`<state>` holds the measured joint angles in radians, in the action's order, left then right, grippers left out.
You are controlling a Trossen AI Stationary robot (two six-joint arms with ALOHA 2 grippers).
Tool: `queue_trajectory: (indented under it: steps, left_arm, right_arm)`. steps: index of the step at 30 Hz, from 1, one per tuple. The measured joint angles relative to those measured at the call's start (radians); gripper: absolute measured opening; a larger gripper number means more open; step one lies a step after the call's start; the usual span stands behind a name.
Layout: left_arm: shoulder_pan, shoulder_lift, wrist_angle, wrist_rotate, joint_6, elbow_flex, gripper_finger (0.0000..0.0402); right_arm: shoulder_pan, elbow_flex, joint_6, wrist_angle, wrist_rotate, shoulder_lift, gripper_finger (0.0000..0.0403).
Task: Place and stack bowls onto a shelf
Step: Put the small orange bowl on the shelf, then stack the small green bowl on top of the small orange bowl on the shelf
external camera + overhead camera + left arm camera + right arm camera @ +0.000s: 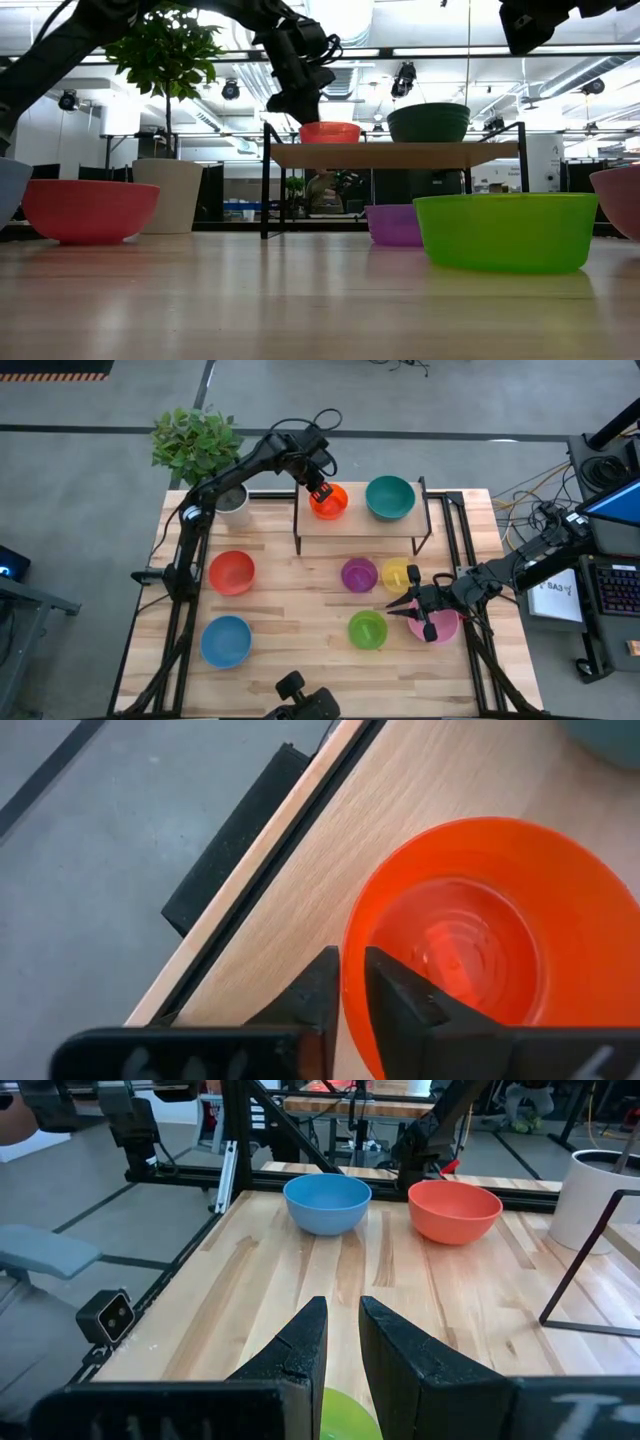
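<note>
An orange bowl (330, 502) stands on the left part of the shelf (360, 525), with a teal bowl (390, 497) to its right. My left gripper (320, 494) reaches down from the far left and is shut on the orange bowl's rim. On the table lie the red (232, 572), blue (226, 640), purple (359, 574), yellow (398, 574), green (367, 629) and pink (442, 626) bowls. My right gripper (412, 610) hovers shut above the table between the green and pink bowls, holding nothing. My left gripper has the orange bowl's rim (347, 1005) between its two fingers, one finger (322, 982) outside the wall and one (395, 990) inside the bowl. It comes slanting down from the table's far left side. The bowl stands upright with its base on the shelf board (400, 153).
A white pot (234, 502) with a leafy plant (195, 440) stands at the table's far left corner, close to the left arm. The shelf's black legs (297, 530) stand on the far middle of the table. Bare wood lies between the red and purple bowls.
</note>
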<state>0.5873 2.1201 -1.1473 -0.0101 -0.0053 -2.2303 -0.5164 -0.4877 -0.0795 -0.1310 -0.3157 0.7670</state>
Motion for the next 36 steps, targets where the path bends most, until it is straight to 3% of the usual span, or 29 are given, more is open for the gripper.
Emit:
queue_trajectory:
  steps: [7, 11, 19, 24, 31, 36]
  left_arm:
    - [-0.007, -0.021, -0.042, 0.000, 0.023, -0.008, 0.0089]
    - [-0.041, -0.084, -0.062, 0.000, 0.041, -0.020, 0.0099]
    - [-0.224, -0.265, 0.008, -0.001, 0.076, 0.077, 0.0100]
    - [-0.399, -0.428, 0.177, -0.001, 0.076, 0.325, 0.0100]
    - [-0.631, -0.730, 0.603, 0.004, 0.019, 0.826, 0.0100]
    - [-0.757, -0.926, 0.866, 0.145, 0.009, 1.126, 0.0100]
  right_arm:
    - [0.000, 0.000, -0.016, 0.000, -0.007, 0.000, 0.0052]
    - [0.000, 0.000, -0.069, 0.000, -0.086, 0.000, 0.0052]
    - [0.000, 0.000, -0.152, -0.012, -0.172, 0.052, 0.0052]
    - [0.000, 0.001, -0.213, -0.063, -0.225, 0.150, 0.0052]
    - [0.024, -0.066, -0.303, -0.089, -0.238, 0.272, 0.0052]
    - [0.075, -0.150, -0.314, -0.032, -0.234, 0.324, 0.0052]
